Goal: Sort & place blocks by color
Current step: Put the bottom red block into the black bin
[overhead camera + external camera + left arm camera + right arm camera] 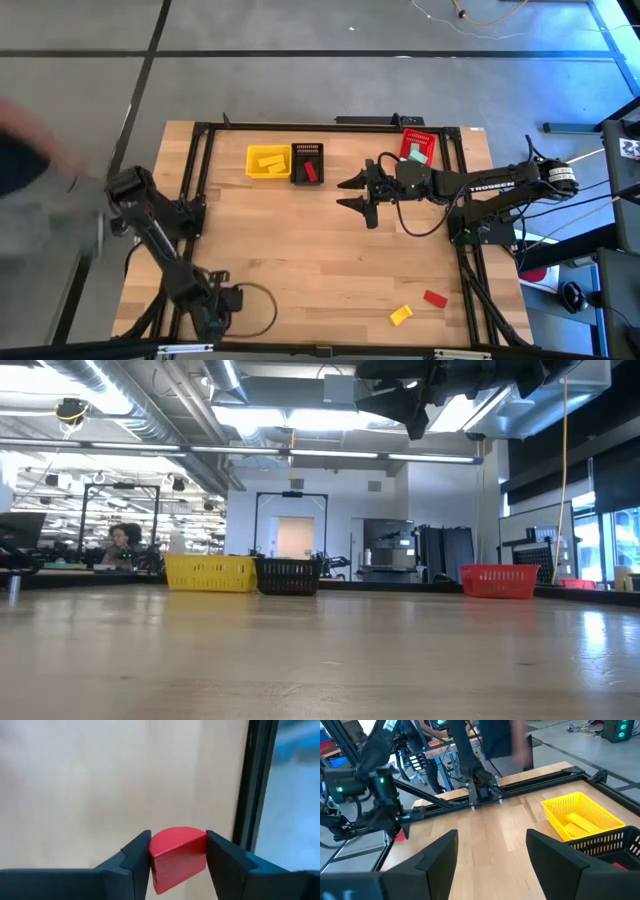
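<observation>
Pinching a red half-round block [177, 857] between its fingers, the left end effector [222, 300] sits at the surface's [300, 250] seven o'clock; the right end effector [357, 194] hovers spread near centre, red block [435, 298] and yellow block [400, 315] at five o'clock.

grey concrete floor [300, 85] around the light wooden table top [320, 260], crossed by dark straight lines. low view: open workshop hall, exposed silver ducts [120, 390] and long bright ceiling lights [300, 420] overhead. pale back wall [440, 510] with a lit doorway [294, 538] behind a black frame. dark cabinets [440, 555] beside it. tall windows [610, 535] at one side. a seated person [122, 542] at a far desk. right wrist view: a blurred person [495, 740] standing beyond the table.
</observation>
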### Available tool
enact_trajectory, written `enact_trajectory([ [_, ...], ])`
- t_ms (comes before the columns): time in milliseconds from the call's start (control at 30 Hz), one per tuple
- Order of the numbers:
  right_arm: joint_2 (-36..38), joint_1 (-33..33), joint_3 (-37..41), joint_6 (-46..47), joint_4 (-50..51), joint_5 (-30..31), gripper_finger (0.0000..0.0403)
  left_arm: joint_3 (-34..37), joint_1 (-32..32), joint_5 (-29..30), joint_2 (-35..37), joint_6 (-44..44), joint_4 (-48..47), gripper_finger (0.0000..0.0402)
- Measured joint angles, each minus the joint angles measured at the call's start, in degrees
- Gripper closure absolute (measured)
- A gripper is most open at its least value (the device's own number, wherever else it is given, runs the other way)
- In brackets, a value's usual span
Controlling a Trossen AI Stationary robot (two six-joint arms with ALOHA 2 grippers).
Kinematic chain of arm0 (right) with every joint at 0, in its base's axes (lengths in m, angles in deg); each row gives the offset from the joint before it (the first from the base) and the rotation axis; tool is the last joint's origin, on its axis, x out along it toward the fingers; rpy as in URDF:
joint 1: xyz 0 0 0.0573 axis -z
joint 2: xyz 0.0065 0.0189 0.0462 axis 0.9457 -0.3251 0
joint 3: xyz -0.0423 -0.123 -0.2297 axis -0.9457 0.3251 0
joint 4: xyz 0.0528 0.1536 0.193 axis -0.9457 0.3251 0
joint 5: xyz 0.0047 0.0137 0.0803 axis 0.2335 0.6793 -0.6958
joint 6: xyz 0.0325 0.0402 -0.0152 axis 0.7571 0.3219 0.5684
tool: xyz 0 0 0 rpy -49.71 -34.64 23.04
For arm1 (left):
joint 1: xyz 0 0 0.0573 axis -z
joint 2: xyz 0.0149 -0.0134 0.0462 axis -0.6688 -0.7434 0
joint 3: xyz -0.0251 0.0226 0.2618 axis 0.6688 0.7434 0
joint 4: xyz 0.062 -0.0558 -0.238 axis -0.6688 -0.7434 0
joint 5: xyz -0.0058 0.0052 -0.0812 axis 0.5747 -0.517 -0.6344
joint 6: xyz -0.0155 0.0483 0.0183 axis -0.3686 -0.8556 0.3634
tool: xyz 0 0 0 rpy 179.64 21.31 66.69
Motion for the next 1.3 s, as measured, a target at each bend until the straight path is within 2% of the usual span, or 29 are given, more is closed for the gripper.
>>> enact_trajectory([
  [267,0.00,-0.01,0.00,0.07,0.02,-0.02,0.0166,-0.07,-12.63,10.98,11.08,-10.62,-7.54,0.0246],
  [500,0.00,-0.01,0.00,1.50,-2.72,-0.02,0.0166,-0.15,-30.67,20.74,20.52,-26.20,-7.53,0.0246],
  [667,0.02,0.01,0.00,0.46,-9.26,-0.04,0.0166,-0.15,-44.99,23.14,26.68,-36.86,-1.30,0.0246],
  [800,0.02,0.01,0.02,-1.60,-14.84,-0.11,0.0166,0.26,-55.34,19.45,28.83,-46.29,10.44,0.0246],
  [900,0.22,0.01,0.04,-1.52,-19.06,-0.11,0.0166,3.14,-62.46,10.64,28.96,-50.70,23.78,0.0246],
  [1000,0.42,0.01,0.04,-1.47,-22.31,-0.10,0.0166,9.20,-68.23,1.65,28.61,-50.63,37.68,0.0246],
  [1067,0.52,0.01,0.02,-1.28,-23.47,-0.09,0.0166,13.98,-70.83,-2.20,27.90,-48.26,49.52,0.0246],
  [1200,0.50,-0.01,0.02,-0.66,-23.56,-0.06,0.0166,21.80,-73.22,-6.94,27.31,-42.07,65.32,0.0246],
  [1300,0.47,-0.01,0.03,0.13,-23.52,0.00,0.0166,24.10,-72.57,-8.47,27.48,-40.26,69.86,0.0246],
])
